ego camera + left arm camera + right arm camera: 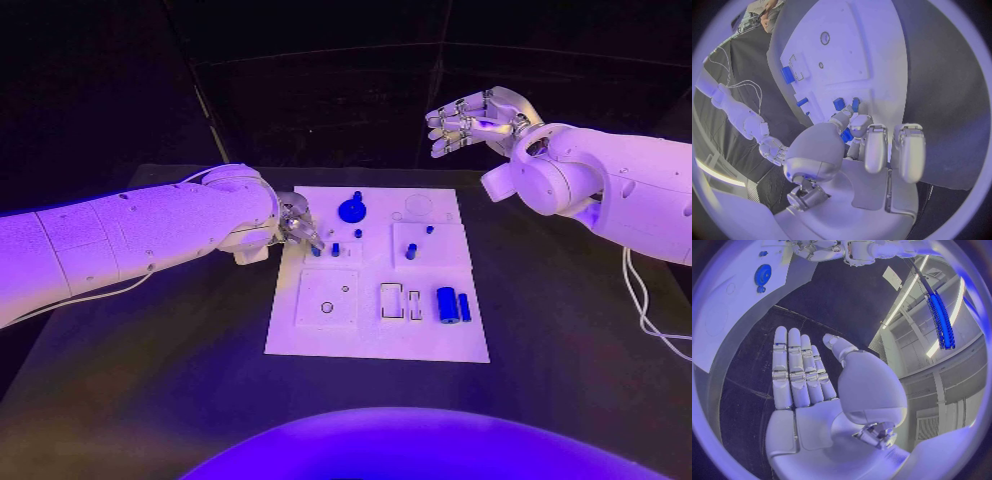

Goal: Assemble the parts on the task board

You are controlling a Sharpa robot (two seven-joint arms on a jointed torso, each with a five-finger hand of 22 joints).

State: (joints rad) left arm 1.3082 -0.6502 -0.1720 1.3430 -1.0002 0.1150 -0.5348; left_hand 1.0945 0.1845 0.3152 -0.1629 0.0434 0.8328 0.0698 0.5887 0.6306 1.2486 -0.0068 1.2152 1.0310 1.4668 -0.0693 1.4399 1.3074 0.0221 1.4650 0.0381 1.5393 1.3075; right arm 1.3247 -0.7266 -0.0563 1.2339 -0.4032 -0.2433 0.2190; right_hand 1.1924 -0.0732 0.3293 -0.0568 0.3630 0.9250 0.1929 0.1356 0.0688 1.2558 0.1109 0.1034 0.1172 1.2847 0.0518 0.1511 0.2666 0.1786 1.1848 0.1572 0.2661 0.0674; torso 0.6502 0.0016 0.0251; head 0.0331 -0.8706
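Reaching over the task board (375,340) edge, left hand (299,228) has fingertips down at small blue parts (335,249); whether it grips one cannot be told. Right hand (473,120): raised beyond the board, fingers together, holding nothing.

The left hand (299,226) sits low over the task board's (378,342) left edge, crowding the small blue pegs (336,249) there. The blue gear (352,210) stands just beyond it. The right hand (472,120) hovers high past the board's far right corner, fingers together. The near worktop (130,380) and the board's near left quarter lie unobstructed; blue cylinders (453,305) occupy the near right.
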